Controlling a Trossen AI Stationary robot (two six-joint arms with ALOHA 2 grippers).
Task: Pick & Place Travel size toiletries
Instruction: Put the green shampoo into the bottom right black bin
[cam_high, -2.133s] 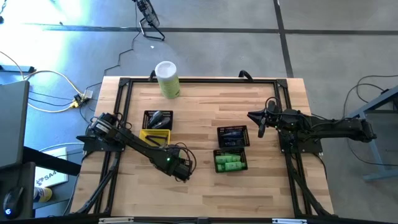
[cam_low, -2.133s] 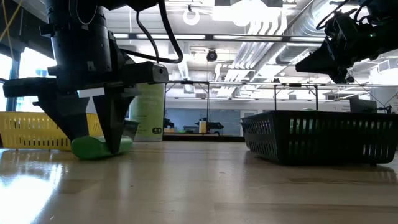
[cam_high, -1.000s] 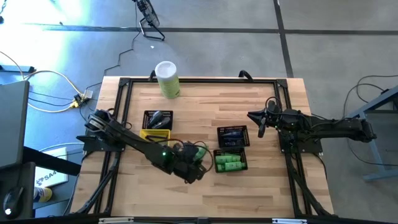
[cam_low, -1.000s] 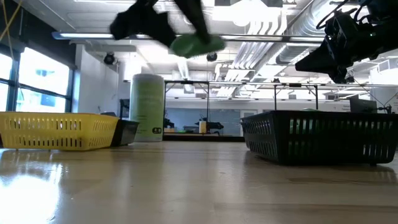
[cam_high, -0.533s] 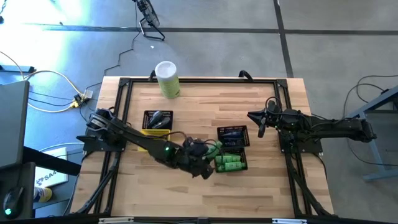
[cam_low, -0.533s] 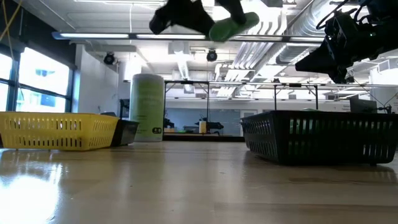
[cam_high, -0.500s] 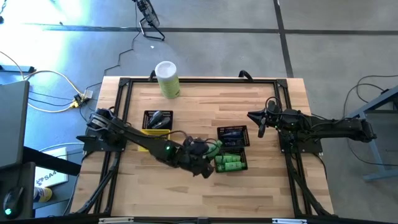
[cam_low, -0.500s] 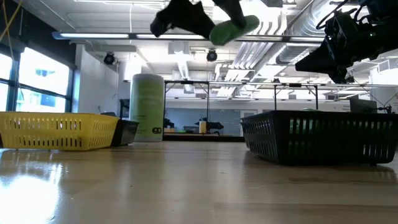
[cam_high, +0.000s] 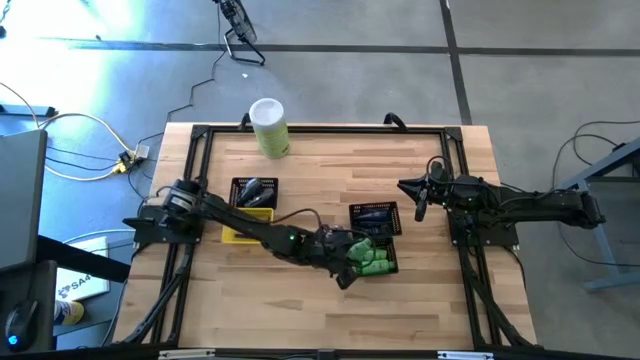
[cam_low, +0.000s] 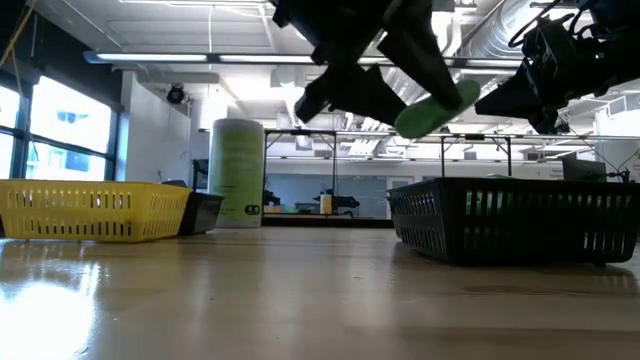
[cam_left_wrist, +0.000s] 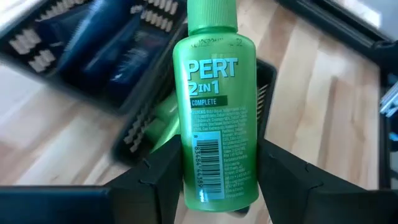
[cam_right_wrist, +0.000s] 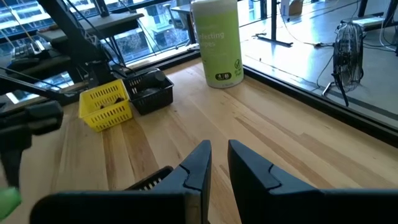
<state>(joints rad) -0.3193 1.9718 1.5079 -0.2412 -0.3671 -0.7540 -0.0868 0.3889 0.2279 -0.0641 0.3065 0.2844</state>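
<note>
Left end effector (cam_left_wrist: 217, 180) grips a green bottle (cam_left_wrist: 214, 106) (label reads PERT 2 IN 1), held in the air over the black basket (cam_high: 385, 266) of green bottles. Right end effector (cam_right_wrist: 214, 163), fingers narrowly parted, waits above the table (cam_high: 330, 170) near its right edge

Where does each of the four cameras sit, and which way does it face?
High view: overhead, straight down; both arms, left gripper over the basket of green bottles.
Low view: table height, level across; left gripper carrying the green bottle.
Left wrist view: past its own fingers, clamped on that bottle.
Right wrist view: past the right gripper toward the pale-green canister.
Shared: the canister, also in the high and low views.
</note>
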